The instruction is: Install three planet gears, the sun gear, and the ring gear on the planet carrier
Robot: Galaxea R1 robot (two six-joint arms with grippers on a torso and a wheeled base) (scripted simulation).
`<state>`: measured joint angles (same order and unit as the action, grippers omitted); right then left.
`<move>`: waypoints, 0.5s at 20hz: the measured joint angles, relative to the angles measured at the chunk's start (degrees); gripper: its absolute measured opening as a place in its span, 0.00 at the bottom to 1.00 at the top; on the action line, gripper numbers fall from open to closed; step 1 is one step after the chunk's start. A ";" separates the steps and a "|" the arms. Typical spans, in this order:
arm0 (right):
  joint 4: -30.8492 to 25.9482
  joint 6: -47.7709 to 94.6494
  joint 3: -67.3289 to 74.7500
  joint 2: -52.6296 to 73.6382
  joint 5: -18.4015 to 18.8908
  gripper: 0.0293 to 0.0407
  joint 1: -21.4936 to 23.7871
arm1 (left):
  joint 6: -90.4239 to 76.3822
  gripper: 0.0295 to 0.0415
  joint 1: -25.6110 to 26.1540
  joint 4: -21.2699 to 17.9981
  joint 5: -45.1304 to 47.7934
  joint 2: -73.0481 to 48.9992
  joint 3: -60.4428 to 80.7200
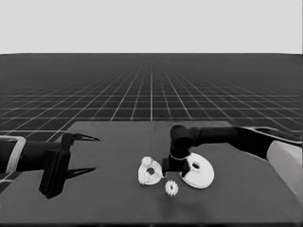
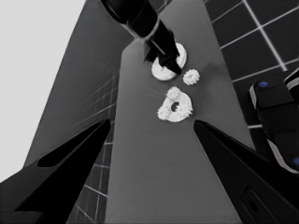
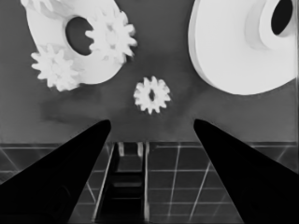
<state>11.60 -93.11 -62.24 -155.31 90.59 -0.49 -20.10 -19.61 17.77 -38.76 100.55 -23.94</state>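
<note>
Our right gripper (image 1: 171,171) hangs with fingers apart between both round parts. We should drop squarely onto the loose gear (image 1: 171,188) at 6 o'clock, gripping across its teeth.

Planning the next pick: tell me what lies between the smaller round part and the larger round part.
The right gripper hangs over the gap between the smaller round part and larger round part in the head view. One loose gear lies just nearer the camera.

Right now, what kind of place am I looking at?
Probably a computer-simulated workbench, not a real room: a dark table over an endless grid floor, white toothed gears and two black-fingered robot arms.
</note>
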 joint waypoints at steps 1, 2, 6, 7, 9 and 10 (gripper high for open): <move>0.00 -0.19 0.37 0.17 0.04 0.81 0.00 | 0.00 0.75 0.00 0.00 0.00 0.00 0.00; 0.01 -0.31 0.59 0.27 0.06 0.81 0.01 | 0.00 0.75 0.00 0.00 0.00 0.00 0.00; 9.46 2.65 -2.82 -0.15 -0.25 0.81 -9.33 | 0.00 0.75 0.00 0.00 0.00 0.00 0.00; 11.36 3.67 -4.18 -0.38 -0.69 0.81 -11.36 | 0.00 0.75 0.00 0.00 0.00 0.00 0.00; 13.04 4.69 -5.61 -0.64 -1.26 0.81 -13.07 | 0.00 0.75 0.00 0.00 0.00 0.00 0.00; 13.40 4.91 -5.94 -0.71 -1.40 0.81 -13.41 | 0.00 0.75 0.00 0.00 0.00 0.00 0.00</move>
<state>24.99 -88.19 -68.17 -156.02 89.19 -13.90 -20.10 -19.61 17.77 -38.76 100.55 -23.94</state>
